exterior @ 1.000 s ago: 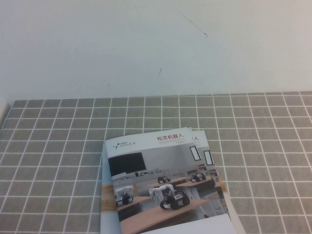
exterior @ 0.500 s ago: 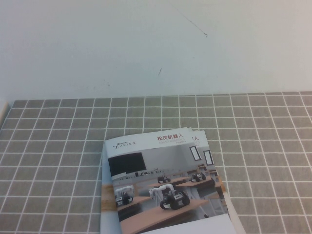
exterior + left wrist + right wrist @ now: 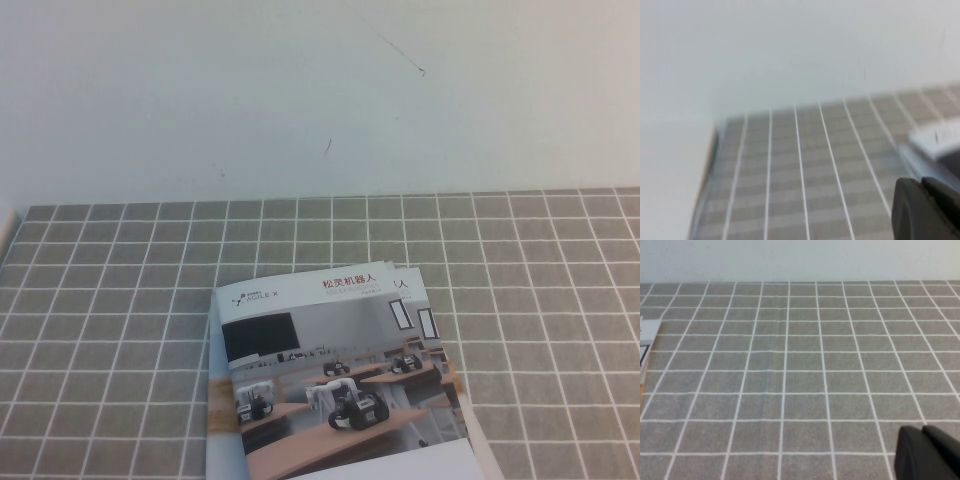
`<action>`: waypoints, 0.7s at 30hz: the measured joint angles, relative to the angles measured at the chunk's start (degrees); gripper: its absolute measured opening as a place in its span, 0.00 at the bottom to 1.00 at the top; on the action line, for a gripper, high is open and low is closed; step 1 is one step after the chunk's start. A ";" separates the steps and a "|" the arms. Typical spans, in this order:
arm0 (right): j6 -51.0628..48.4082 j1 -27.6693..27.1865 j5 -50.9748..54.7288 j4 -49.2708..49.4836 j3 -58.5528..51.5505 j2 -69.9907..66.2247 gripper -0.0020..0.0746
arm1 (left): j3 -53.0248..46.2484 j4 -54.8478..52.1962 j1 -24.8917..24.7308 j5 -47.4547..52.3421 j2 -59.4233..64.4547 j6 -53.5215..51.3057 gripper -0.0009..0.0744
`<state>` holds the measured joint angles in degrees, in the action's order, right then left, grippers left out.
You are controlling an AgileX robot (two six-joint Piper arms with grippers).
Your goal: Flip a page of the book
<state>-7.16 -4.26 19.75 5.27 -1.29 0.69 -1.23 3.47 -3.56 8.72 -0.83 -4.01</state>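
Note:
The book [image 3: 335, 400] lies shut at the near middle of the grey tiled mat [image 3: 120, 260] in the high view. The page [image 3: 300, 335] is its cover leaf, flat, photo side up with robot arms on wooden desks and a red Chinese title. Neither gripper shows in the high view. My left gripper [image 3: 921, 182] shows in the left wrist view, its dark fingers together, above the mat with a blurred corner of the book [image 3: 937, 137] beyond it. My right gripper [image 3: 923, 429], fingers together, hangs over bare mat, with the book's edge [image 3: 645, 340] far off to one side.
A like brochure [image 3: 418, 300] peeks out from under the book along its right edge. A plain white surface [image 3: 300, 100] lies beyond the mat's far edge. The mat's left edge [image 3: 8, 225] meets a pale border.

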 joint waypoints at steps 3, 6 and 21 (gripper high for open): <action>0.00 0.00 0.00 -0.40 0.00 0.00 0.02 | 0.00 0.00 0.00 -8.18 0.00 0.00 0.01; 0.00 0.00 -0.85 -0.94 0.00 0.00 0.02 | 0.00 0.00 0.00 -15.12 0.00 0.00 0.01; 2.73 0.00 -37.11 1.09 -0.38 0.00 0.02 | -0.03 0.86 0.00 -33.39 0.00 2.51 0.01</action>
<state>-4.43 -4.26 -17.36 6.36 -1.67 0.69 -1.25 4.33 -3.56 -24.67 -0.83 -1.50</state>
